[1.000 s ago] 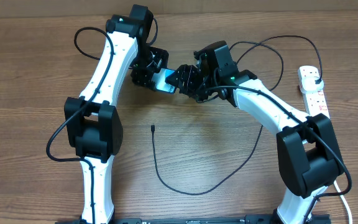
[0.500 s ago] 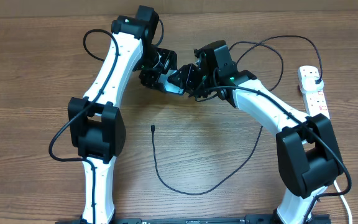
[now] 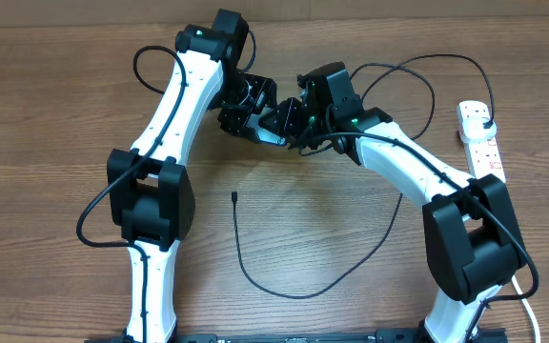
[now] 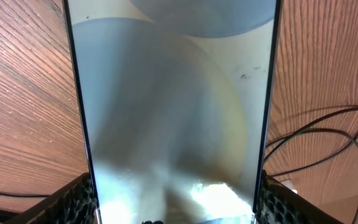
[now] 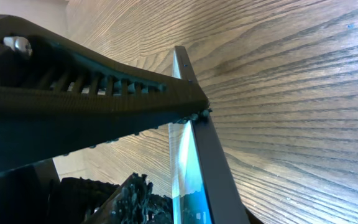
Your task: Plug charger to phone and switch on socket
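My left hand [image 3: 246, 116] holds the phone [image 4: 173, 112] across its width. Both fingers [image 4: 79, 200] press on the long black edges, so the hand is closed on it while standing quite wide. The light screen fills about the middle half of the left wrist view, with the wood of the table [image 3: 65, 114] on both sides of it. The phone is near the far edge of the table, about in the middle, between my two hands.

My right hand [image 3: 289, 124] is at the other end of the phone. One finger [image 5: 104, 93] touches the thin edge with its tip, and the other finger is low, beside the bluish screen. I cannot tell if this hand really grips the phone or only touches it.

The charger [image 3: 235, 229] lies loose on the table, nearer to the front edge. Its connector tip [image 3: 233, 197] points to the far edge and is well apart from the phone. The socket [image 3: 482, 143] lies along the right edge of the table.
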You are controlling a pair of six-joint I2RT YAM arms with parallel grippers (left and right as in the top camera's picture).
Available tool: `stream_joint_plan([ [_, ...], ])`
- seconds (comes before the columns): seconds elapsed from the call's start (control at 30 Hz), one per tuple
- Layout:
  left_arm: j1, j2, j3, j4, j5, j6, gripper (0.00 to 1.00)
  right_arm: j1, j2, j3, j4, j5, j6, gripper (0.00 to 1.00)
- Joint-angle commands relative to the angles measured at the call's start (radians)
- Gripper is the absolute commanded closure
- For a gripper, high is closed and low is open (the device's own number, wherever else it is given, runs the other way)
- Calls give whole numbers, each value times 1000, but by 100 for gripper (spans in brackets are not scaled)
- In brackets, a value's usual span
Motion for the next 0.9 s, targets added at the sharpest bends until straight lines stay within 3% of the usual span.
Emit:
stream_joint_plan([
  [0.0,-10,-3,29,5,34,-29,61,5,6,-6,7,10,0,69],
  [0.87,-10,-3,29,6,34,-28,60,5,6,-6,3,9,22,86],
])
